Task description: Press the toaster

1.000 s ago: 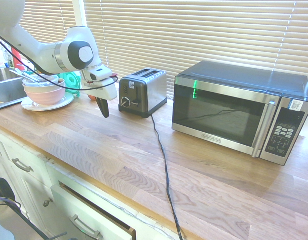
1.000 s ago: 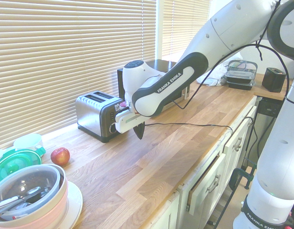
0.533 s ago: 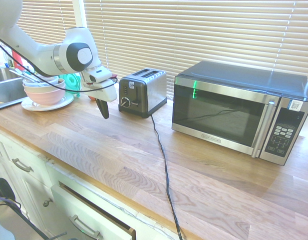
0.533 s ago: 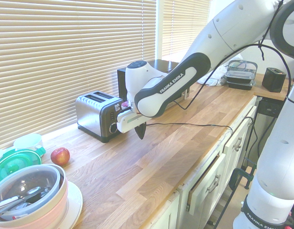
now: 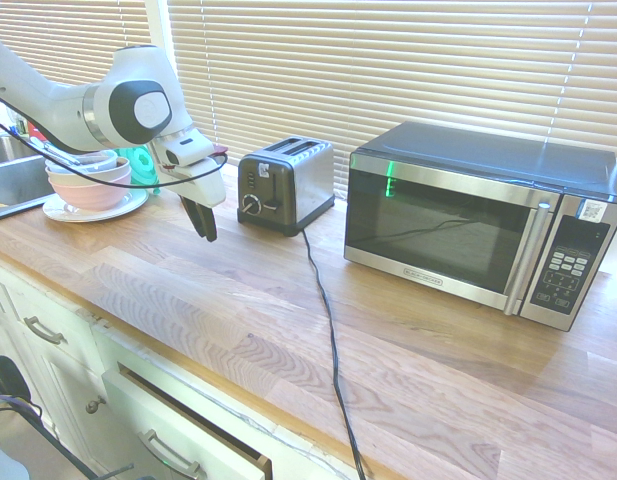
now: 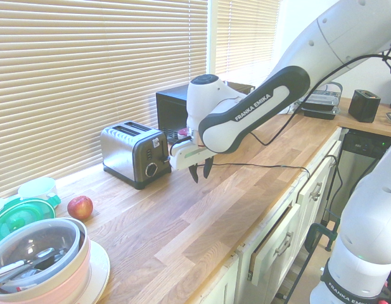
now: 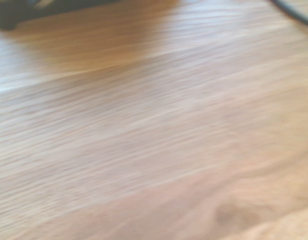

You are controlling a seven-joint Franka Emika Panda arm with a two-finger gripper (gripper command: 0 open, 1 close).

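Toaster sits just beyond the gripper

First exterior view: the toaster stands on the wooden bench, to picture-right of the gripper, its lever panel facing the gripper's side, slots running away from it; blinds behind.

Second exterior view: the fingers hang apart, empty, near the panel. Pressing probably needs a sideways approach, then a downward push.

Wrist view: blurred wood.

"FRANKA EMIKA" on robot arm; microwave label unreadable.
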